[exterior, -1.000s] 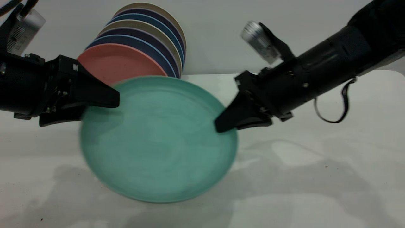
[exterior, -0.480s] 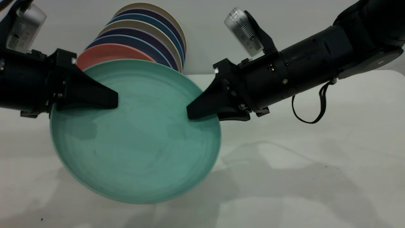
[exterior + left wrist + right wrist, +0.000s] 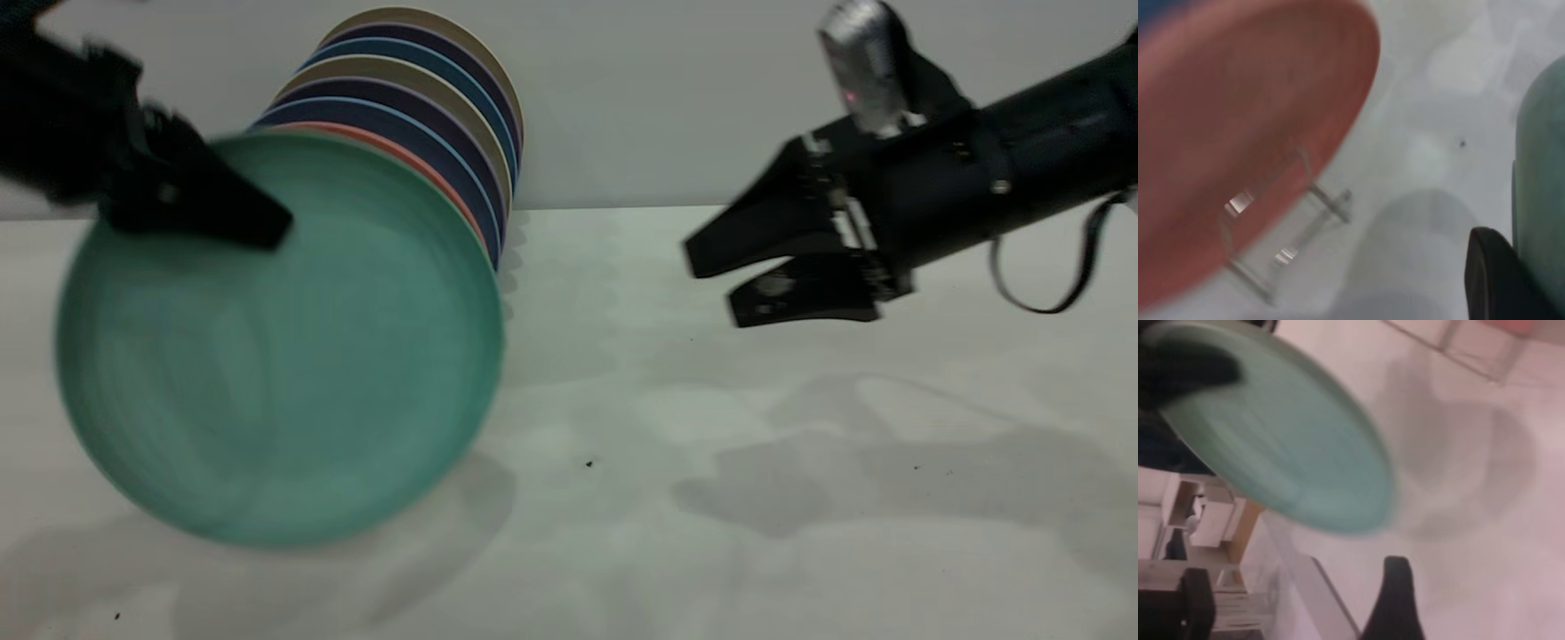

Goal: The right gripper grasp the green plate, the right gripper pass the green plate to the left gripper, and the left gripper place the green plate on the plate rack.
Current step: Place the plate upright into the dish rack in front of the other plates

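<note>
The green plate hangs tilted on edge at the left, above the table, with its face toward the exterior camera. My left gripper is shut on its upper left rim; one jaw lies across the plate's face. In the left wrist view one black finger presses against the green plate. My right gripper is open and empty, well to the right of the plate. The right wrist view shows the green plate farther off. The plate rack shows as thin wire loops under the salmon-pink plate.
A row of upright plates, salmon-pink in front, then blue and beige, stands at the back left just behind the green plate. The white table stretches to the right and front. A pale wall runs behind.
My right gripper has let go of the green plate, opened and drawn back to the right. My left gripper has carried the plate left and up, in front of the rack's plates.
</note>
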Controlling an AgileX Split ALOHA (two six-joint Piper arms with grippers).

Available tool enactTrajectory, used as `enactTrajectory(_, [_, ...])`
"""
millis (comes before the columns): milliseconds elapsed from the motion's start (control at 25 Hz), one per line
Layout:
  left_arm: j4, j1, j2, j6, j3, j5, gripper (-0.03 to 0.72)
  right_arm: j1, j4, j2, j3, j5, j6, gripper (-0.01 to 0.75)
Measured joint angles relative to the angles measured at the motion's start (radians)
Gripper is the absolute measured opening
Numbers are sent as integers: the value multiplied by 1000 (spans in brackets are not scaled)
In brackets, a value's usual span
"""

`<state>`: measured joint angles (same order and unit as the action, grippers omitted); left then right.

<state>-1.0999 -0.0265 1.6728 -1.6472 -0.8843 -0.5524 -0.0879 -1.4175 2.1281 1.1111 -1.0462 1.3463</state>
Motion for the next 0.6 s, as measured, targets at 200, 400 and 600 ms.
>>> enactTrajectory(200, [308, 0, 2, -21, -212, -133, 114, 68, 38, 0, 0, 0, -6, 596])
enactTrajectory(400, [371, 0, 6, -166, -377, -152, 114, 103, 55, 0, 0, 2, -6, 562])
enactTrajectory(600, [283, 0, 7, -400, -422, -159, 114, 109, 89, 0, 0, 19, -6, 561])
